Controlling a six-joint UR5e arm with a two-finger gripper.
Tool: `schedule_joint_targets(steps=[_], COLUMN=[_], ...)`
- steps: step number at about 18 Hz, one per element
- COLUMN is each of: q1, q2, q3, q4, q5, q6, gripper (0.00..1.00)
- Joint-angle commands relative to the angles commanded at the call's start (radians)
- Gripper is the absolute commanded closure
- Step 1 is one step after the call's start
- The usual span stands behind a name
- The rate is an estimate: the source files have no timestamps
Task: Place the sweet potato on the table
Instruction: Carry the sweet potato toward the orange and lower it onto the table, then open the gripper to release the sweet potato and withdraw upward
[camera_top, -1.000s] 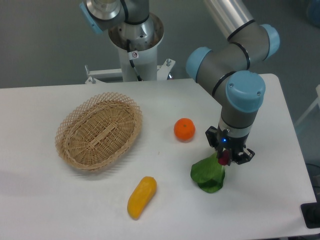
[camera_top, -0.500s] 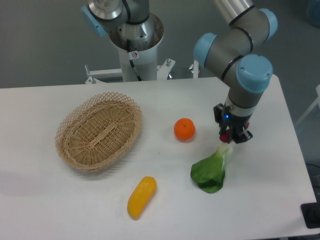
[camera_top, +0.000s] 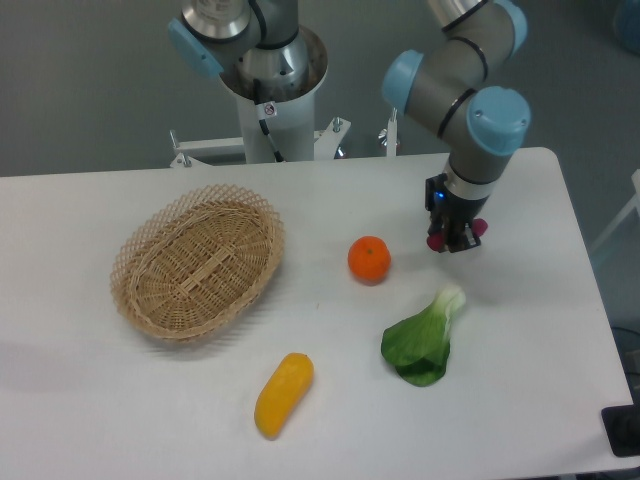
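Observation:
The sweet potato (camera_top: 478, 229) shows only as small dark reddish-purple ends sticking out on either side of my gripper (camera_top: 453, 240). My gripper is shut on it and hangs a little above the white table (camera_top: 330, 400), right of the orange and above the leafy green. Most of the tuber is hidden between the fingers.
A round orange (camera_top: 368, 259) sits just left of the gripper. A bok choy leaf (camera_top: 421, 338) lies below it on the table. A yellow-orange oblong fruit (camera_top: 283, 393) rests near the front. A woven wicker basket (camera_top: 197, 261) stands at the left. The robot base (camera_top: 272, 90) is at the back.
The gripper has moved down and back from over the bok choy toward the right of the orange, carrying the sweet potato. The leaf now lies fully uncovered.

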Motion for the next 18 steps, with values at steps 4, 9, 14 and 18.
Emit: schedule_joint_targets(steps=[4,9,14,18], q1=[-0.003,-0.008,-0.014,-0.018], q2=[0.005,0.008,0.006,-0.003], q3=[-0.029,-0.012,0.055,0.112], q4=[0.002,0.000,-0.003,-0.009], q5=[-0.003,-0.005,-0.006,-0.012], q6=[-0.018,-0.034,-0.046,-0.075], gripper=[0.36,0.06,0.00,0.00])
